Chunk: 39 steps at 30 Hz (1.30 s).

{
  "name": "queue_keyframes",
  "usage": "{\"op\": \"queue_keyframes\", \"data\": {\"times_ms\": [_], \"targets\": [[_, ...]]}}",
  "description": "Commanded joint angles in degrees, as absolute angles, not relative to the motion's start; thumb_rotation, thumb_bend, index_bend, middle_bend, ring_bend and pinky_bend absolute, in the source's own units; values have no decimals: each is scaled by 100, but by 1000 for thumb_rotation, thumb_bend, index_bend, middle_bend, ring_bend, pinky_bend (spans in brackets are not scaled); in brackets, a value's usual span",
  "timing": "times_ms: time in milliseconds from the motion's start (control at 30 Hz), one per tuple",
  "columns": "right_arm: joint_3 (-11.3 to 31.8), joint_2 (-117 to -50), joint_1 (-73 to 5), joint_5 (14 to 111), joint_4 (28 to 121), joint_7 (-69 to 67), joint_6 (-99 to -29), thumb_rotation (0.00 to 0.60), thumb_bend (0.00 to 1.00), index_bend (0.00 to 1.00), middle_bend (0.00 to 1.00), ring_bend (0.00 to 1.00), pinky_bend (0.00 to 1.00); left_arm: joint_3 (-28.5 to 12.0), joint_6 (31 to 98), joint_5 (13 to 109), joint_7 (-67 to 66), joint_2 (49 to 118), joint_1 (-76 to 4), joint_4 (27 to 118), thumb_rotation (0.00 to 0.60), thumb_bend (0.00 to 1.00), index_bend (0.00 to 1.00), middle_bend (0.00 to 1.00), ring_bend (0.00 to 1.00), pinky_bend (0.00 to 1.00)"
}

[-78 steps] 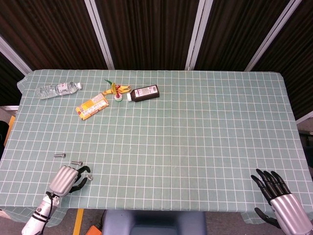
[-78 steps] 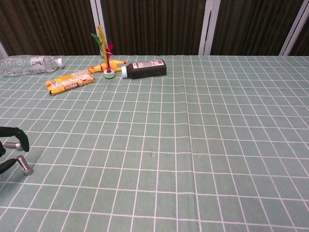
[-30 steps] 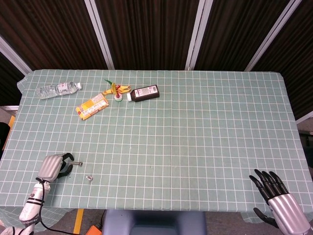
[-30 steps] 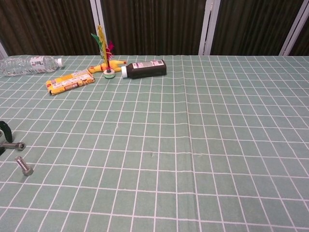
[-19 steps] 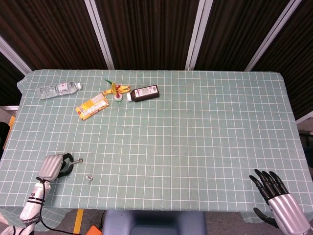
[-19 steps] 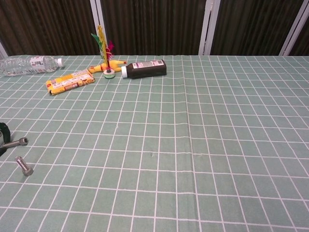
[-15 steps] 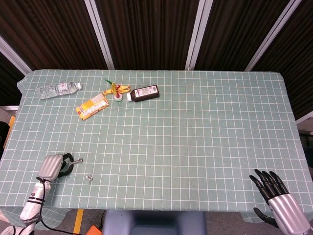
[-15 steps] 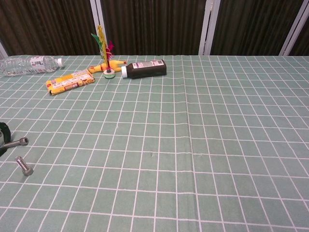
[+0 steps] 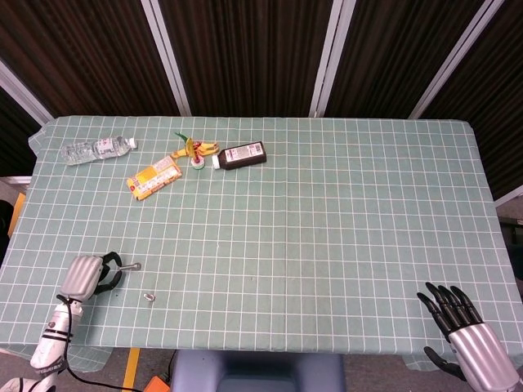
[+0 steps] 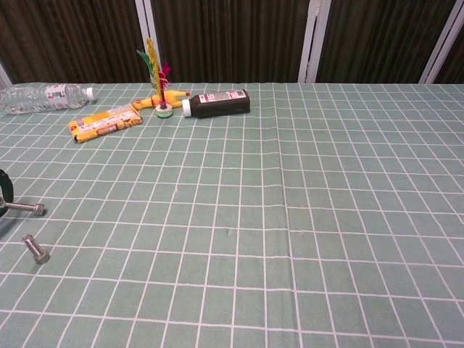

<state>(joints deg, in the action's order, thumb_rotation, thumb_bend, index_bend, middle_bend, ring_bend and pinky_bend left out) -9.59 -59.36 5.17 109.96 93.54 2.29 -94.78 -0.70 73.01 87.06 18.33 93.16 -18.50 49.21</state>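
The left hand point(image 9: 88, 274) is at the near left corner of the table point(image 9: 343, 212). Its fingers are curled in and it holds a small bolt point(image 9: 131, 266) by one end; the bolt sticks out to the right, approx. flat, just above the cloth. In the chest view only the bolt's tip point(image 10: 29, 209) and a bit of dark finger show at the left edge. A 2nd bolt point(image 9: 149, 296) lies loose on the table just beside the hand, nearer the front edge.

The right hand point(image 9: 470, 339) is at the near right corner, w/ its fingers spread wide and nothing in it.

Far back on the left lie a water bottle point(image 9: 96, 149), a yellow snack pack point(image 9: 154, 177), a dark bottle point(image 9: 241, 155) on its side & a little yellow toy w/ feathers point(image 9: 194, 150).
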Motion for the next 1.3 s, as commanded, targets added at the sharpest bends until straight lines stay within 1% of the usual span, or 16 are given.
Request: {"op": "queue_keyframes", "data": {"times_ms": [33, 333, 600, 933, 1167, 1300], "targets": [[-965, -5934, 516, 11001, 9352, 233, -9471, 600, 309, 0, 0, 0, 0, -95, 7338, 8713, 1766, 9240, -1866, 5080, 600, 420, 527, 1000, 1000, 1000], [-962, -5921, 517, 11006, 9346, 199, -9495, 600, 309, 0, 0, 0, 0, -162, 7304, 8681, 1542, 9139, -1946, 5452, 600, 420, 520, 1000, 1000, 1000], [-963, -5912, 518, 11015, 9338, 174, -9513, 600, 309, 0, 0, 0, 0, -199, 7276, 8645, 1392, 9173, -1991, 5588, 600, 420, 482, 1000, 1000, 1000], [-955, -5907, 521, 11006, 9338, 152, -9531, 600, 309, 0, 0, 0, 0, -200, 7282, 8631, 1356, 9176, -2000, 5613, 600, 411, 389, 1000, 1000, 1000], [-957, -5906, 526, 11024, 9342, 147, -9550, 600, 309, 0, 0, 0, 0, -199, 7511, 8575, 1454, 8933, -1811, 5598, 600, 411, 383, 1000, 1000, 1000], [-979, -5921, 530, 11064, 9335, 187, -9534, 600, 309, 0, 0, 0, 0, -229, 7341, 8338, 1645, 8928, -1691, 5362, 600, 409, 383, 1000, 1000, 1000]]}}
